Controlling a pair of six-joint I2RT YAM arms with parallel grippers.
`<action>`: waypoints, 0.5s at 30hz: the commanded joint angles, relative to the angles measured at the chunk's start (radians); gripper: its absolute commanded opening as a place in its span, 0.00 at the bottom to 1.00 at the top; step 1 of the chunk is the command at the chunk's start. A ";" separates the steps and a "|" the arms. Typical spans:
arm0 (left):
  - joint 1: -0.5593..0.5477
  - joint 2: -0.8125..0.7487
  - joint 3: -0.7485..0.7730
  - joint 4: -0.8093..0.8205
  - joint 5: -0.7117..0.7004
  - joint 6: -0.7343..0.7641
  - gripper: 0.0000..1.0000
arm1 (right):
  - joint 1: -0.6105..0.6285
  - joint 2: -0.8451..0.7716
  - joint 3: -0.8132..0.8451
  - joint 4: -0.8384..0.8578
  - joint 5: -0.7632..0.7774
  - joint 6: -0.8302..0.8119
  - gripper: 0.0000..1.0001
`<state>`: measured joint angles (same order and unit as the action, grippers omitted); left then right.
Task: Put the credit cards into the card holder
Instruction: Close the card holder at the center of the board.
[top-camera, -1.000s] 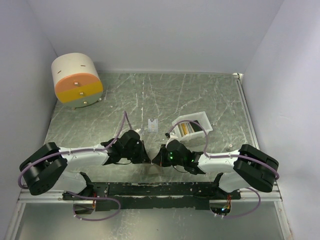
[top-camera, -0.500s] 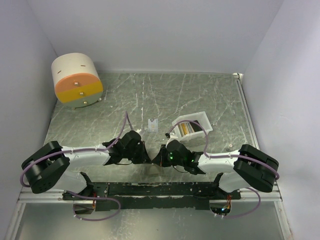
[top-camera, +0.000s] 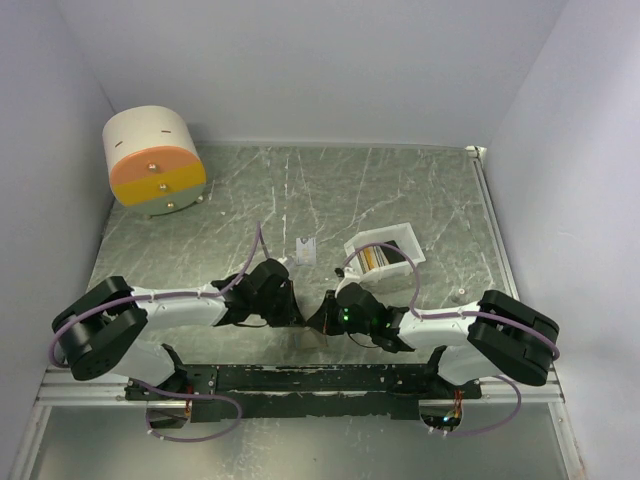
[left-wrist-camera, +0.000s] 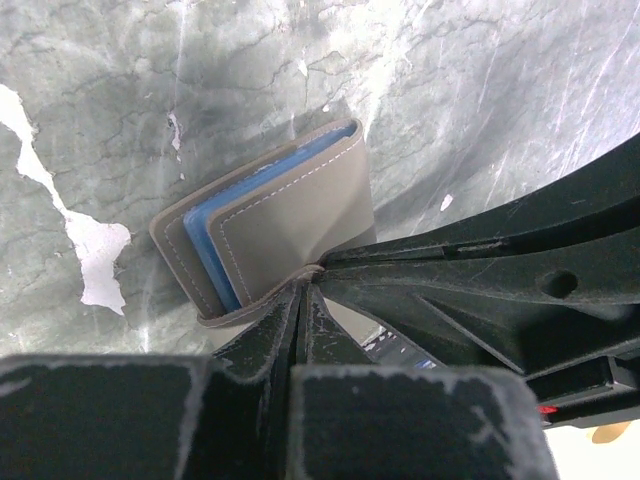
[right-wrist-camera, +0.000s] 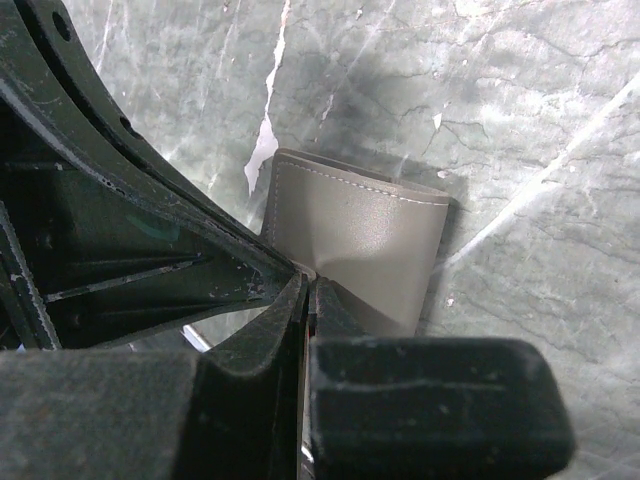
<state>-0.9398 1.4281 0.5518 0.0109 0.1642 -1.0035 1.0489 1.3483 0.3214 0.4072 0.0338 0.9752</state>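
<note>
The card holder (left-wrist-camera: 290, 215) is a taupe-grey wallet with a light blue inside, lying on the table between both arms. My left gripper (left-wrist-camera: 305, 282) is shut on its near edge. From the opposite side my right gripper (right-wrist-camera: 310, 282) is shut on the card holder's (right-wrist-camera: 360, 225) flap. The wallet's plain cover (left-wrist-camera: 400, 348) shows under the right fingers. In the top view both grippers (top-camera: 297, 315) (top-camera: 318, 318) meet at the wallet. A pale credit card (top-camera: 307, 249) lies flat further back.
A white slotted tray (top-camera: 400, 238) holding yellowish contents stands just behind the right gripper. A large cream-and-orange drum (top-camera: 153, 160) stands in the far left corner. White walls close in the table on three sides.
The left arm has shifted a little to the right and its elbow has come inward. Both grippers stay shut and together at the wallet.
</note>
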 joint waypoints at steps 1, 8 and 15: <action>-0.027 0.080 0.002 -0.102 -0.071 0.010 0.07 | 0.016 0.020 -0.023 -0.122 0.018 -0.014 0.00; -0.028 -0.017 0.081 -0.242 -0.134 0.014 0.07 | 0.015 -0.090 0.090 -0.282 0.076 -0.067 0.19; -0.027 -0.168 0.190 -0.417 -0.231 0.026 0.13 | 0.014 -0.268 0.162 -0.406 0.120 -0.107 0.48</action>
<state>-0.9611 1.3476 0.6659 -0.2665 0.0334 -0.9977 1.0607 1.1629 0.4271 0.1120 0.1009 0.9115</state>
